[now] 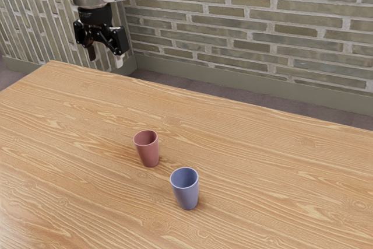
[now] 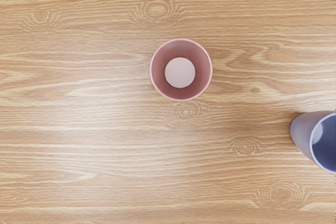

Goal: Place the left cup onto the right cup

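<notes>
Gripper (image 1: pixel 106 58): mine, empty, fingers spread apart, hanging high over the far part of the table (image 1: pixel 280 155) at the exterior view's left, well apart from both cups.
Pink cup (image 1: pixel 146 147): upright on the wood, mouth up, and the one at the exterior view's left, so I take it as the cup to move.
Blue cup (image 1: pixel 185 188): upright, near the pink one but not touching, nearer the camera and toward the exterior view's right. I take it as the base.
Reason for pose: my hand looks straight down with the pink cup (image 2: pixel 181 70) close to centre, which I judge suits a straight descent onto it.
Exterior view adds: my hand's height and the fingers' gap.
Wrist view adds: the pink cup's empty inside and pale floor, and the blue cup (image 2: pixel 317 140) off to one side.
Stage: nothing grasped, stacking not begun.
</notes>
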`<state>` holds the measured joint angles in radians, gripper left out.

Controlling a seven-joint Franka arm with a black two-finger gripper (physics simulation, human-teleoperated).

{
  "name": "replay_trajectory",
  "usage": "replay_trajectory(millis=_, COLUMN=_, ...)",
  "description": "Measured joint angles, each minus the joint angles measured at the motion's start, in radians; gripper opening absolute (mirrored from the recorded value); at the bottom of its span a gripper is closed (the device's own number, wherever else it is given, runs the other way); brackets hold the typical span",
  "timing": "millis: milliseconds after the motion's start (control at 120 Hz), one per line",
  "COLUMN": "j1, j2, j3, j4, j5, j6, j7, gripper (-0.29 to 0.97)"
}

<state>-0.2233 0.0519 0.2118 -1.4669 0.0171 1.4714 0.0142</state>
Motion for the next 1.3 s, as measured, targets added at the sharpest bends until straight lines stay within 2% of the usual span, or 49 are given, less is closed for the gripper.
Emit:
replay_trajectory(millis=608, j1=-0.011, j2=0.004, j3=0.012, j4=-0.052, j5=0.004, j6=0.031, j7=0.017, gripper=0.68)
replay_trajectory(millis=1042, j1=0.004, j2=0.006, j3=0.047, j4=-0.186, j5=-0.001, j6=0.133, j7=0.024, gripper=0.68)
replay_trajectory(millis=1300, j1=-0.003, j2=0.055, j3=0.059, j4=-0.216, j5=-0.002, j6=0.203, j7=0.025, gripper=0.68)
